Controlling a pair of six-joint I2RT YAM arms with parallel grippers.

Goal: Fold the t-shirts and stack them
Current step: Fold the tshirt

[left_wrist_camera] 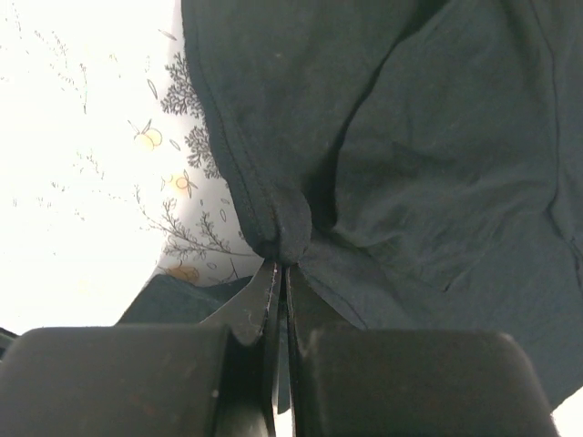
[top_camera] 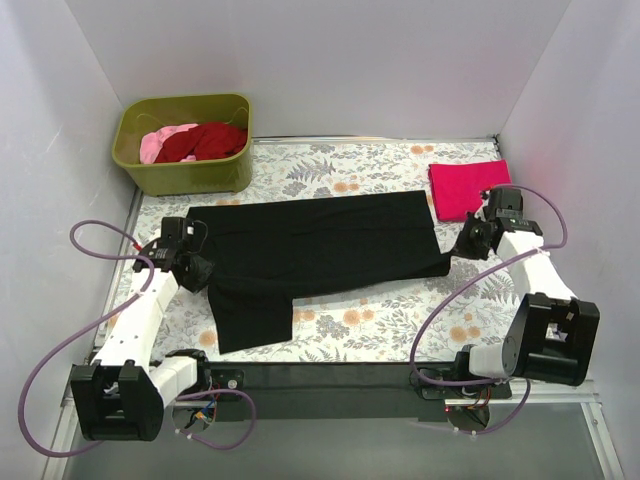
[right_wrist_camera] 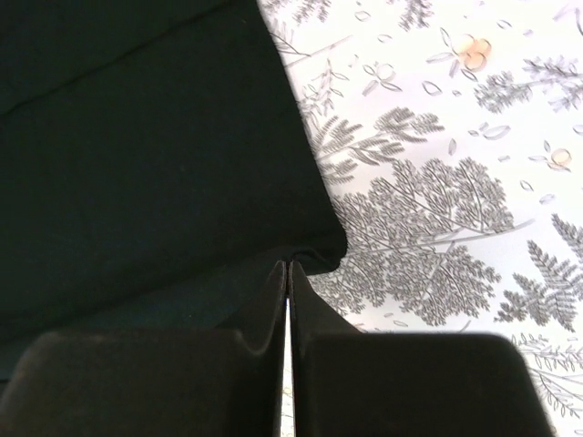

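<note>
Four t-shirts showed from above. The black t-shirt [top_camera: 320,240], soft matte cotton, lay spread flat across the middle of the grey-and-orange floral table cloth [top_camera: 360,322]. Its body stretched in a long band from left to right, and one flap hung toward the near edge at the left. The magenta-pink t-shirt [top_camera: 466,188] sat folded into a neat rectangle at the far right, just beyond the black one's corner. The dark red t-shirt [top_camera: 212,140] and pale pink t-shirt [top_camera: 158,146] lay crumpled together inside the olive-green plastic tub [top_camera: 190,176], a rounded-corner bin at the far left. The left arm [top_camera: 150,312] reached forward with its wrist bent inward, and the left fingers [top_camera: 203,270] met the shirt's left edge. The right arm [top_camera: 532,262] was bent back at the elbow with its wrist turned inward, and the right fingers [top_camera: 458,250] sat at the shirt's near right corner. Purple cables looped from both arms.

From the left wrist, the fingers were pressed fully together, pinching a small rounded bunch of the black fabric's seamed edge. Creases fanned out from that pinch, and pale leaf-printed cloth showed to the left.

From the right wrist, the fingers were likewise closed tip to tip, clamped on the smooth black hem where it drew to a point at the corner. Grey fern print spread to the right.
</note>
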